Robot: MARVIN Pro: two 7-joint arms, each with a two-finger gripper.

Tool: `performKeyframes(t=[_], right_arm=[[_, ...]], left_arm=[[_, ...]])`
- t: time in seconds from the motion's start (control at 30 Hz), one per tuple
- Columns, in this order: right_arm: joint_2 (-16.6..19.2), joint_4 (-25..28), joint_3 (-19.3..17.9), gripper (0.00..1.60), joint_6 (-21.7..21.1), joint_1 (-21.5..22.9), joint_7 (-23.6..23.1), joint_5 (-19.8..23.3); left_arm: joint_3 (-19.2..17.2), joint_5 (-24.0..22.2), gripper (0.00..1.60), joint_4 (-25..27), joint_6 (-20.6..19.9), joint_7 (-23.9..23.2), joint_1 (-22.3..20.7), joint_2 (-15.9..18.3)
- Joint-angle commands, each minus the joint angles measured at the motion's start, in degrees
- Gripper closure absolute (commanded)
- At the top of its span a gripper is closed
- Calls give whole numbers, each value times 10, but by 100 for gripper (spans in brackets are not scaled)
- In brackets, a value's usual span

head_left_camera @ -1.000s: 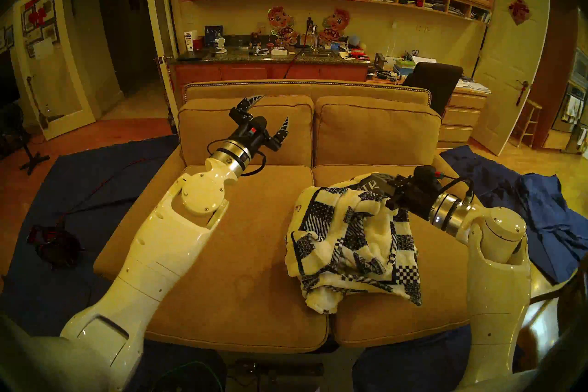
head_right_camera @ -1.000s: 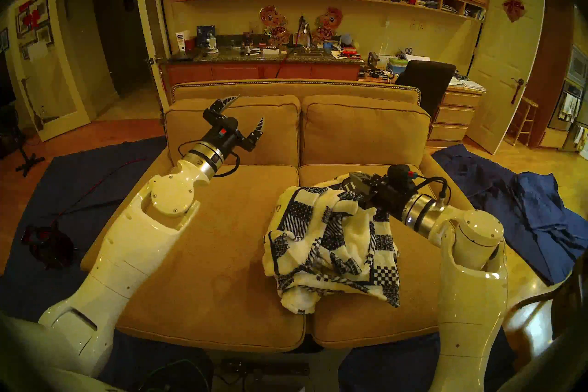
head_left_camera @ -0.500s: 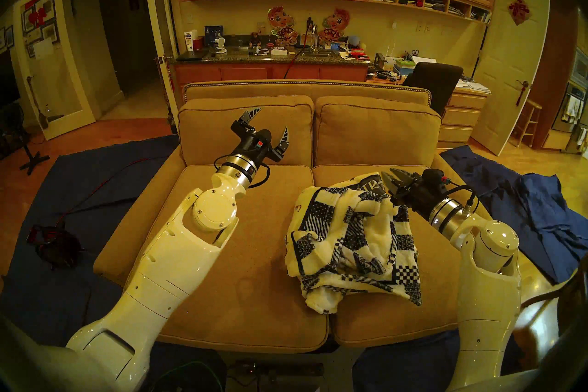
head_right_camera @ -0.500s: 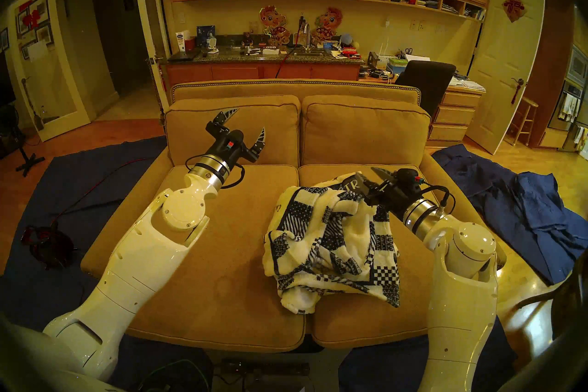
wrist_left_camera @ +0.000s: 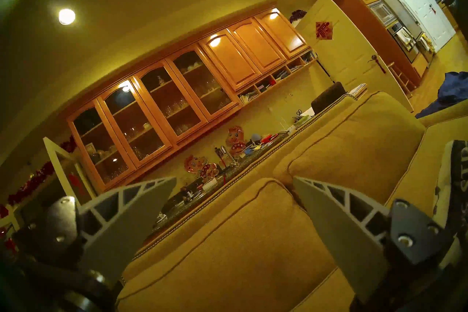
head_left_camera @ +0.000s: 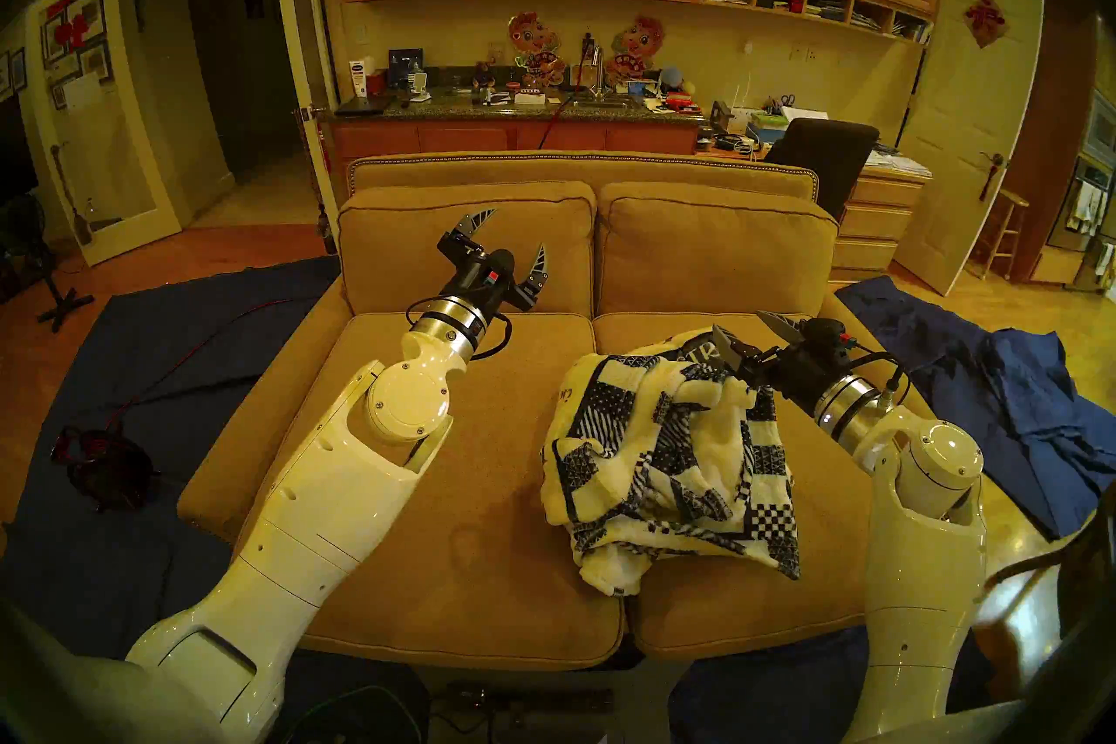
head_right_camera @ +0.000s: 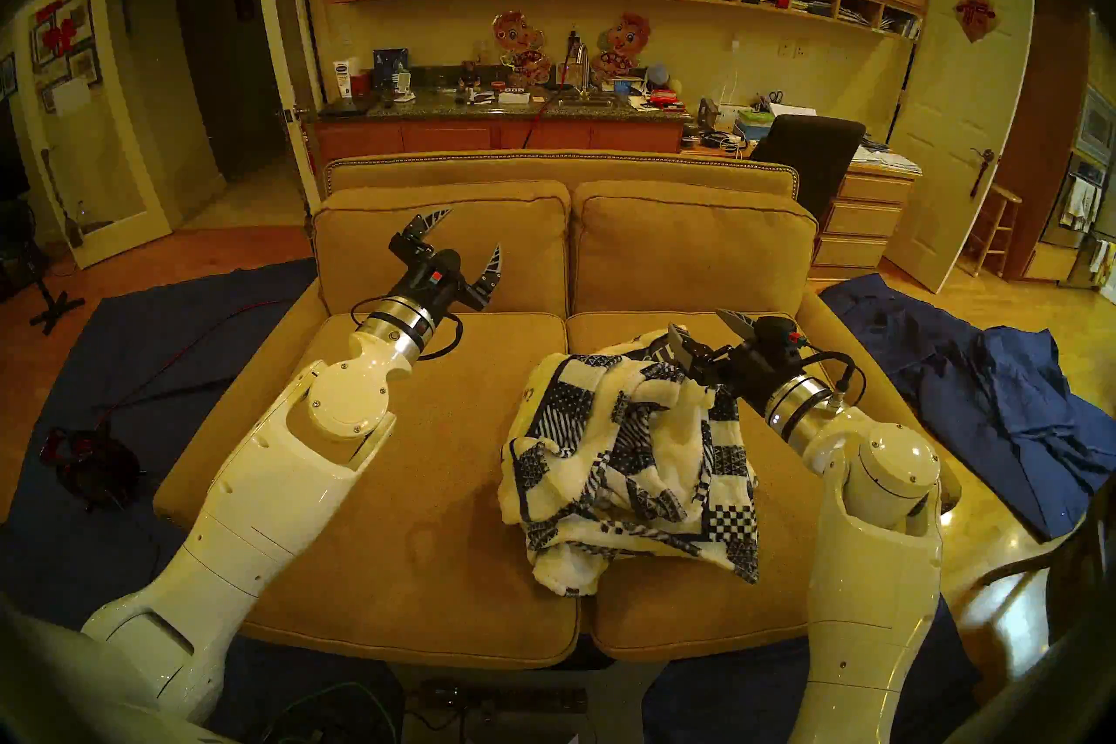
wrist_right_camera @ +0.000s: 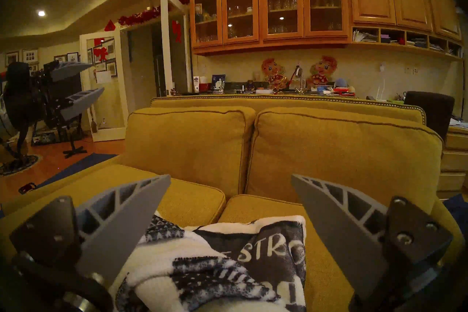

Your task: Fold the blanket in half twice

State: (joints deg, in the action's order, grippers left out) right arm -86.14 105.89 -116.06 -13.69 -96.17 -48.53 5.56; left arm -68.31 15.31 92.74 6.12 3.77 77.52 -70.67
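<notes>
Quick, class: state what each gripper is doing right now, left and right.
Left gripper: open, holding nothing, in the air above the sofa.
Right gripper: open, holding nothing, above the crumpled blanket.

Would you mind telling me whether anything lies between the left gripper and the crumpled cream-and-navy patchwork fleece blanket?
Nothing visible does. The open left gripper hangs over the left seat of the mustard fabric sofa; only bare cushion separates it from the cream-and-navy patchwork fleece blanket on the right seat.

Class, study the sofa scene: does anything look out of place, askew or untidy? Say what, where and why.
The cream-and-navy patchwork fleece blanket lies crumpled in a heap on the mustard sofa's right seat cushion, not flat or folded. Dark blue cloths lie rumpled on the floor beside it. Both grippers, left and right, are open and empty.
</notes>
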Motion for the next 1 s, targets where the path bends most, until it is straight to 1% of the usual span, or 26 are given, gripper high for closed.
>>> performKeyframes(t=[0.0, 0.97], right_arm=[[-1, 12, 0, 0, 5, 7, -4, 6], [-2, 12, -1, 0, 5, 7, -6, 5]], left_arm=[[-3, -4, 0, 3, 9, -6, -8, 4], [-4, -5, 0, 3, 11, -8, -8, 4]])
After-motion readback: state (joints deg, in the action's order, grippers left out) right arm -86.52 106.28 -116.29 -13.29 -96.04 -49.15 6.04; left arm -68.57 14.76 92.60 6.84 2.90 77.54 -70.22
